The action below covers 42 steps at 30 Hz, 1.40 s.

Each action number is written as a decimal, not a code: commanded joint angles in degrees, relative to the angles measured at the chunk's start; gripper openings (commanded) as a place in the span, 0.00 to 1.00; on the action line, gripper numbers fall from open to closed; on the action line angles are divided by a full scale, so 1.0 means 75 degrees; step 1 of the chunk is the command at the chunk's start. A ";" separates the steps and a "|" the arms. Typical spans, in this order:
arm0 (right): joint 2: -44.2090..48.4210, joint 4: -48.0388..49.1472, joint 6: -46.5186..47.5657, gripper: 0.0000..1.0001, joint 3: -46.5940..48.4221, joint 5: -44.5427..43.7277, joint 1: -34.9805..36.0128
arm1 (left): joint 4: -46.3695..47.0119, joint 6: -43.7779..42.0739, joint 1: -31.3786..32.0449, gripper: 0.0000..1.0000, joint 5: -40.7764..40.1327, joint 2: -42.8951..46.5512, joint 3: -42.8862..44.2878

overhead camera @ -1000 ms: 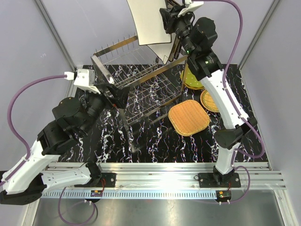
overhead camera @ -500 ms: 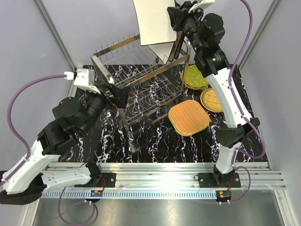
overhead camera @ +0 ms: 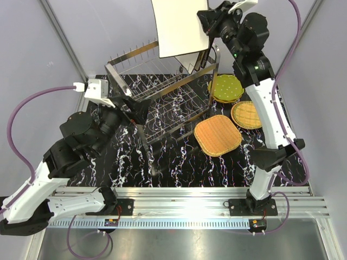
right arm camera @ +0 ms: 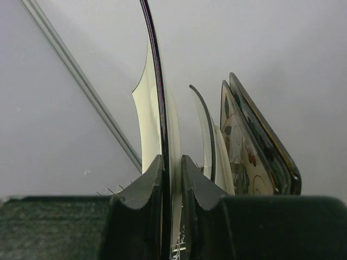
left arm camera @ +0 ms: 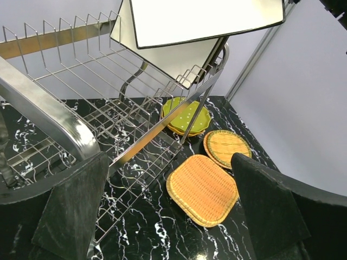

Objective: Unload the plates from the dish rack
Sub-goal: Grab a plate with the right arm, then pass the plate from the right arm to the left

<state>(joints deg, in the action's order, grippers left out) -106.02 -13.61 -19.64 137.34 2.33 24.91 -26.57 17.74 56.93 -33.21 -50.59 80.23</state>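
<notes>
My right gripper [overhead camera: 209, 33] [right arm camera: 172, 169] is shut on the edge of a large cream square plate [overhead camera: 179, 24] [right arm camera: 156, 103], held upright above the back right corner of the chrome dish rack [overhead camera: 162, 92] [left arm camera: 49, 108]. Behind it another cream plate [right arm camera: 209, 141] [overhead camera: 191, 60] and a flower-patterned plate [right arm camera: 238, 141] stand on edge. On the table right of the rack lie a green dotted plate [overhead camera: 226, 86], a square wicker plate [overhead camera: 217, 134] and a round wicker plate [overhead camera: 246, 114]. My left gripper [overhead camera: 129, 106] [left arm camera: 168, 162] stands open at the rack's left front, holding nothing.
Grey walls close in the black marble table [overhead camera: 179, 162] on the left, back and right. A metal rail [overhead camera: 190, 195] carrying both arm bases runs along the near edge. Bare tabletop shows in front of the rack.
The right arm has carried the cream plate a little to the right above the rack. The left arm has not moved.
</notes>
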 commanded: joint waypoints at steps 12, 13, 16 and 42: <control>0.1654 0.1287 -0.2712 0.00 -0.0112 0.1434 -0.0848 | 0.0952 0.0471 -0.0032 0.99 0.0561 0.0183 -0.0033; 0.1690 0.1275 -0.2806 0.00 -0.0205 0.1505 -0.0871 | 0.1010 0.0494 -0.0043 0.99 0.0607 0.0206 -0.0044; 0.1866 0.1158 -0.3135 0.00 -0.0370 0.1822 -0.0977 | 0.1163 0.0600 -0.0032 0.99 0.0853 0.0218 -0.0033; 0.4057 0.0455 -0.4307 0.00 -0.2971 0.4354 -0.1832 | 0.2498 0.3364 -0.0909 0.99 0.3571 0.0124 -0.0560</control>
<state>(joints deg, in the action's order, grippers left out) -80.07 -21.85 -46.44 114.43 33.71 11.90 -12.86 36.58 51.90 -12.49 -48.77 76.36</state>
